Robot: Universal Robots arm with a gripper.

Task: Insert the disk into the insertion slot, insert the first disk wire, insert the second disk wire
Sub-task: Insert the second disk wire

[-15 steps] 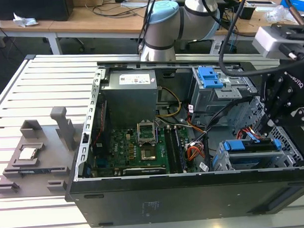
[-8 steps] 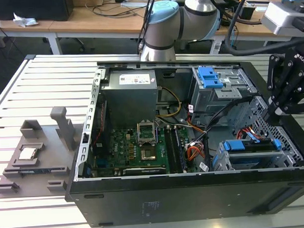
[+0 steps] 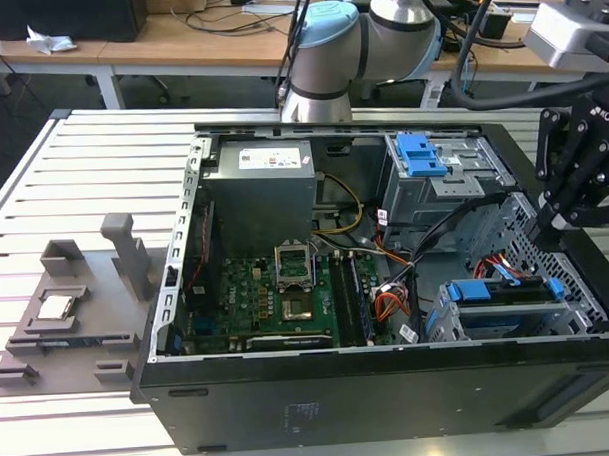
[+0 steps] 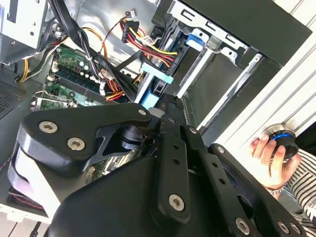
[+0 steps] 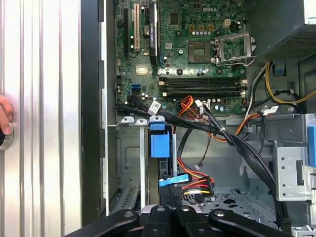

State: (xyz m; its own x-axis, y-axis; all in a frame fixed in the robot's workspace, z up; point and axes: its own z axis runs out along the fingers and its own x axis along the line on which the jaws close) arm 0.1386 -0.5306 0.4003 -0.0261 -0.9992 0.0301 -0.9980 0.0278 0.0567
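The disk [image 3: 502,293], in its bright blue carrier, lies inside the insertion slot [image 3: 443,325], the low silver cage at the case's front on the exterior view's right. In the first wrist view the disk [image 5: 159,144] stands edge-on in the slot [image 5: 129,148], blue tab showing. My gripper [image 5: 168,196] is at the disk's rear end, shut on nothing, near the pale blue connector of a disk wire [image 5: 174,179] with red, yellow and black leads. The second wrist view has the gripper [image 4: 166,104] near that connector [image 4: 157,74] beside the disk [image 4: 173,55]. Above the cage's right end hangs the gripper [image 3: 556,221].
A taller grey cage with a blue bracket [image 3: 420,154] stands behind the slot. Thick black cables [image 5: 232,140] cross between the motherboard [image 5: 197,44] and the cages. A person's hand [image 4: 269,150] rests on a round button outside the case wall. A grey fixture [image 3: 72,316] lies on the table.
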